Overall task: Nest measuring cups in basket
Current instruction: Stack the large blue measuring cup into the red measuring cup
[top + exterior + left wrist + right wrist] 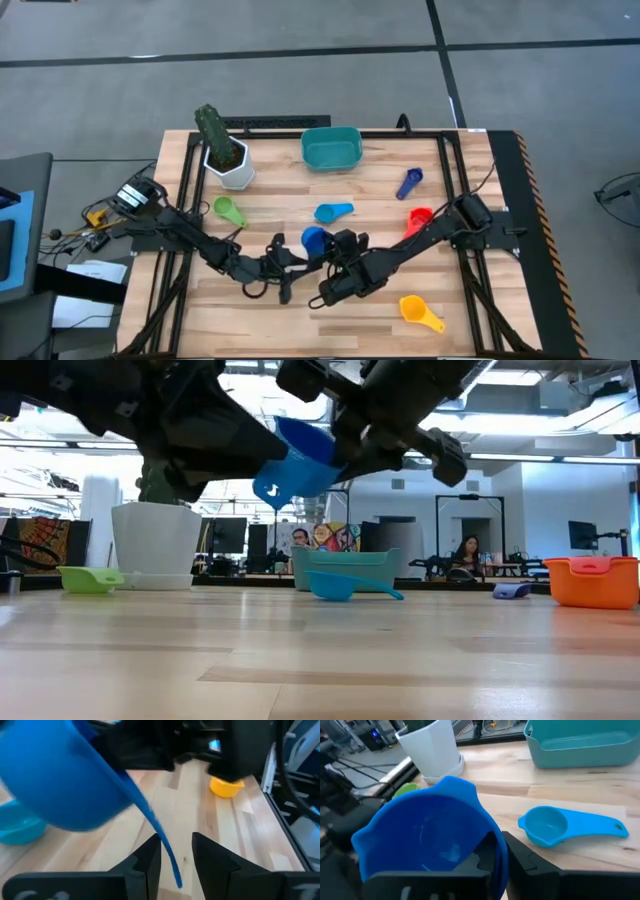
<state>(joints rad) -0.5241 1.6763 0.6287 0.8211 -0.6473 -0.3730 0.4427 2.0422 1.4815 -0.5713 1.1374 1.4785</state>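
Note:
A big blue measuring cup point(300, 460) hangs tilted, clear of the table, between my two grippers. My right gripper point(500, 851) is shut on its rim. My left gripper point(176, 851) is open, with the cup's thin handle point(167, 855) running between its fingers. The teal basket point(331, 148) stands at the table's far edge. Loose on the table lie a light-blue cup point(332, 211), a green cup point(228, 209), a red cup point(419, 216), a small dark-blue cup point(409, 183) and a yellow cup point(420, 312). My right gripper holds the blue cup by its wall at the rim point(492, 837), one finger inside the bowl and one outside. The cup is lifted clear of the table and tilted. My left gripper has the handle between its fingers, close along one finger point(150, 862); whether they touch I cannot tell.
A white pot with a green plant point(228, 160) stands at the far left, beside the basket. Black frame rails point(450, 180) run along the table's sides. Bare wood lies between the cups in the middle and along the near edge.

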